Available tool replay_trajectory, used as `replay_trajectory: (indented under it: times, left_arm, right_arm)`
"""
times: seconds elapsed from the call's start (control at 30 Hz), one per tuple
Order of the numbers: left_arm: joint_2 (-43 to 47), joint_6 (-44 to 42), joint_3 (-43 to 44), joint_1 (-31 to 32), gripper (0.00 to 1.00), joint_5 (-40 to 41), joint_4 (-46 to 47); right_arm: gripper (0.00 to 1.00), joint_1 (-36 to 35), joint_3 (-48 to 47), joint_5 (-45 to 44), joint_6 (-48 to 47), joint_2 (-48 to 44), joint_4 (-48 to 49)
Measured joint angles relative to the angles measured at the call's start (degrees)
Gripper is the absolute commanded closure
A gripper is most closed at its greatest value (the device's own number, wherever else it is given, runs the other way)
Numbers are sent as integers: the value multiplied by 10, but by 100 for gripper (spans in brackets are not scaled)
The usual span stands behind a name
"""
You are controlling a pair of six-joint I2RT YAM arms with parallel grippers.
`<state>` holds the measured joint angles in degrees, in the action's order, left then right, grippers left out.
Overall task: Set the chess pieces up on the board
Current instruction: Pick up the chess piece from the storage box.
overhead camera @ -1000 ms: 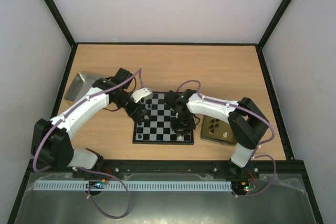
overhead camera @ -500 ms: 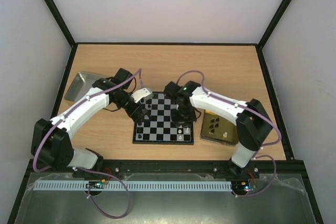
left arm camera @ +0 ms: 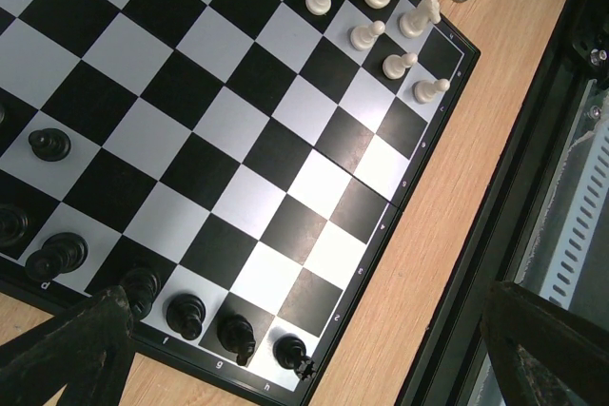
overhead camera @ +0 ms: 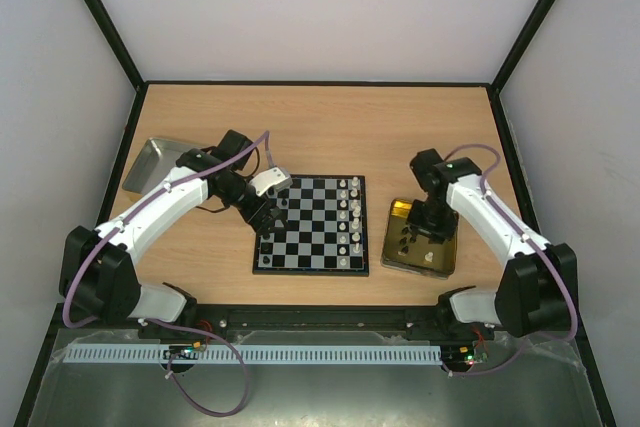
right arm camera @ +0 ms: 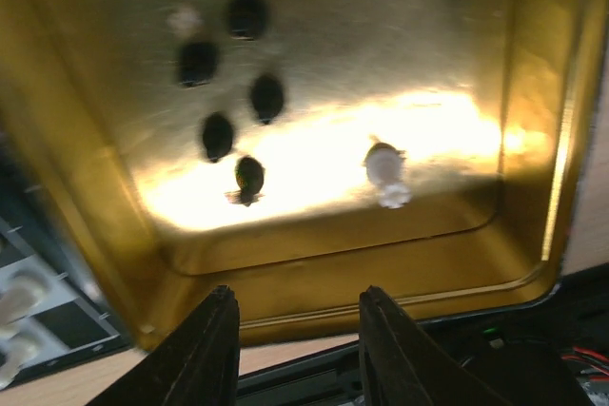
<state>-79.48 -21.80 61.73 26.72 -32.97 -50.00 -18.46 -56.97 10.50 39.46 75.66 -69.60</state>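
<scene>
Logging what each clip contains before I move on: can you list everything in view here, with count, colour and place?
board: one, black and pale grey, table centre.
white pieces: at least eight, white, along the board's right side.
black pieces: at least seven, black, along the board's left side.
tin: one, gold, right of the board.
spare black pieces: five, black, in the tin.
spare white piece: at least one, white, in the tin.
tray: one, silver, far left.
table: one, light wood.
left pincer: open, over the board's left side.
right pincer: open, empty, over the tin.
</scene>
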Motion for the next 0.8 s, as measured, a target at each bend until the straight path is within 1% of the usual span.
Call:
replay_trajectory:
  times: [0.2, 0.37, 0.8]
  left_arm:
    - [-1, 0, 1, 0, 1, 0, 0]
    - [-7, 0, 4, 0, 1, 0, 0]
    - [-21, 0, 14, 4, 1, 0, 0]
  right_arm:
    - [67, 72, 60, -6, -5, -28, 10]
    - [67, 106, 98, 1, -7, -35, 33]
    - [67, 123, 141, 26, -7, -19, 105]
